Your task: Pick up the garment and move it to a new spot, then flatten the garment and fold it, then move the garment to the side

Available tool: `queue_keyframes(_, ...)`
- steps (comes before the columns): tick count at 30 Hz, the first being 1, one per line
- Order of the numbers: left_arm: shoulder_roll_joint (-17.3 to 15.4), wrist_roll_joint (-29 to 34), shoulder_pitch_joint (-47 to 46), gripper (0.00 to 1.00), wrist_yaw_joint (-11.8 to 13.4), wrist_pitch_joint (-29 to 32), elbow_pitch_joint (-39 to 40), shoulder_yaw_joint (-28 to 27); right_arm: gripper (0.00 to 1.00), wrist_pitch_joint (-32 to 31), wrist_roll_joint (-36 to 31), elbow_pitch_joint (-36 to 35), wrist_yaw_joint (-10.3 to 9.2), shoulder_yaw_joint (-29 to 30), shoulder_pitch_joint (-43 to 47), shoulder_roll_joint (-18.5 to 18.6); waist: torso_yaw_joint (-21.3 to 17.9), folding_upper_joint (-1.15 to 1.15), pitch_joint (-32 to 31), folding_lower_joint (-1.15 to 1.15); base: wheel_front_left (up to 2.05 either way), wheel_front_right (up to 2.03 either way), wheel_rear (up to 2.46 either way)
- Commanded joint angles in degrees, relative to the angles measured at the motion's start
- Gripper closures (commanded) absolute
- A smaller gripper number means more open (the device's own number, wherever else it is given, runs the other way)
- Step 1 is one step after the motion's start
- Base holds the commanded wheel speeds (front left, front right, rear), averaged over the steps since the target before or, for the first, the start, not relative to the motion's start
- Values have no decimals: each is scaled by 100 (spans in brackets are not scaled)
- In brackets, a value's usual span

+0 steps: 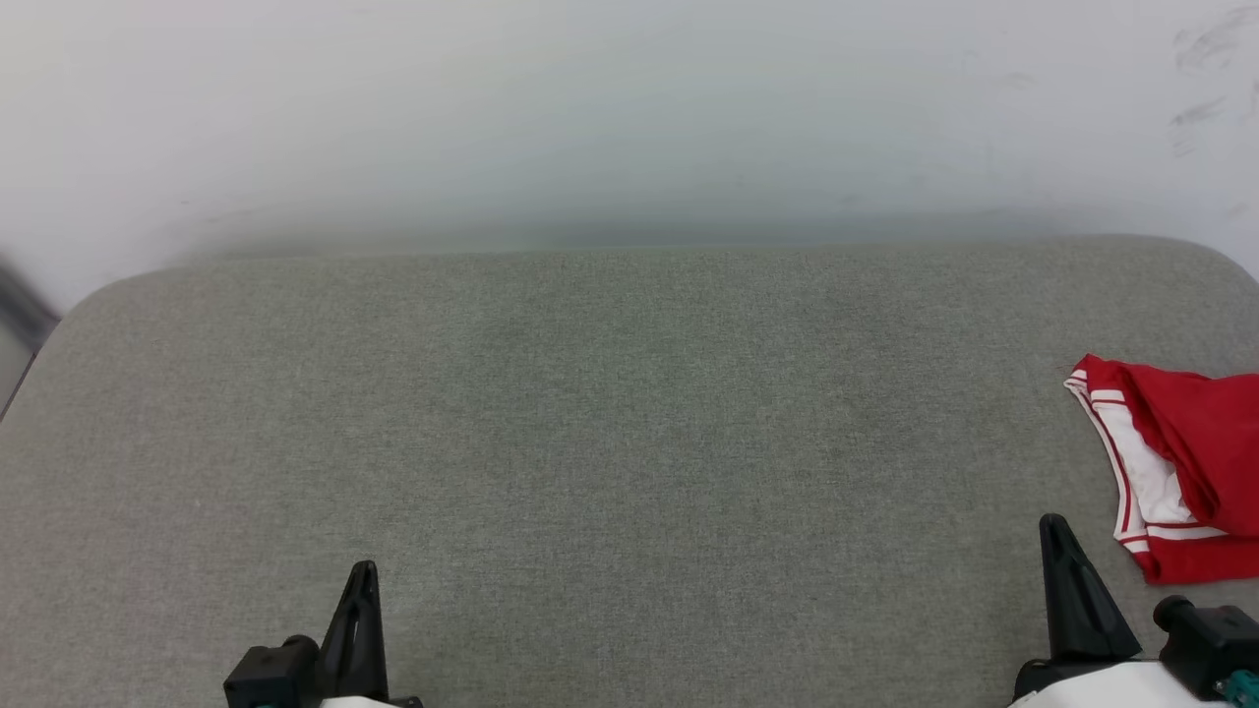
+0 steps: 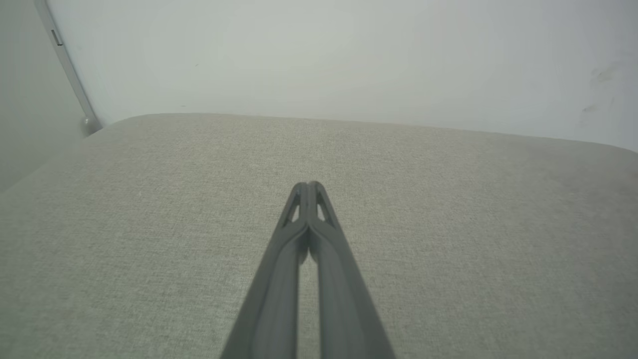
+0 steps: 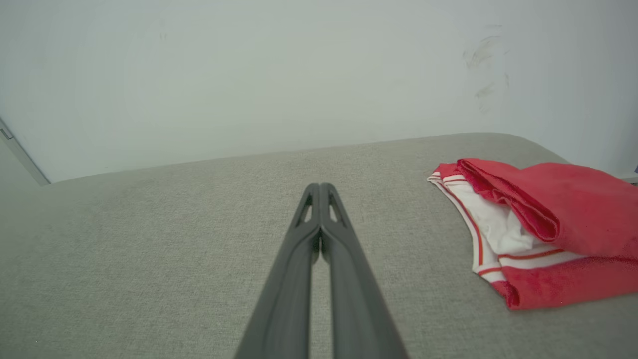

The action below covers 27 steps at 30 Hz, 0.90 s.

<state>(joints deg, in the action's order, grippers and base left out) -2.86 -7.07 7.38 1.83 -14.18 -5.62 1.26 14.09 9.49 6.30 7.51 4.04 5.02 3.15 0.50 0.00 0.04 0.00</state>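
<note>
The garment (image 1: pixel 1185 462) is a red shirt with a white, red-striped sleeve, loosely folded over itself at the right edge of the grey fabric surface (image 1: pixel 610 413); part of it runs out of the head view. In the right wrist view the garment (image 3: pixel 543 224) lies to the right of the fingers, apart from them. My right gripper (image 1: pixel 1054 526) stands at the lower right, shut, its tips (image 3: pixel 319 188) pressed together with nothing between. My left gripper (image 1: pixel 366 572) is at the lower left, also shut and holding nothing (image 2: pixel 307 186).
A pale wall (image 1: pixel 629 118) rises behind the surface's rounded far edge, with dark scuff marks (image 1: pixel 1205 69) at the upper right. A grey metal bar (image 2: pixel 67 67) leans at the far left corner.
</note>
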Motion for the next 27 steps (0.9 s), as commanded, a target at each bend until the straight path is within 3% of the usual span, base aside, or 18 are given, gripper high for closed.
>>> queue_keyframes(1, -2, -394, -136, 100, -54, 80, 46, -53, 100, -69, 403, -45, 0, 6, -85, 5, -2, 0, 1, 0, 0, 0, 0)
queue_keyframes(27, -3, -3063, -554, 100, -345, 735, -235, -297, 100, -699, 3022, 217, -1, 57, -450, 23, -12, 0, 4, 0, 0, 0, 0)
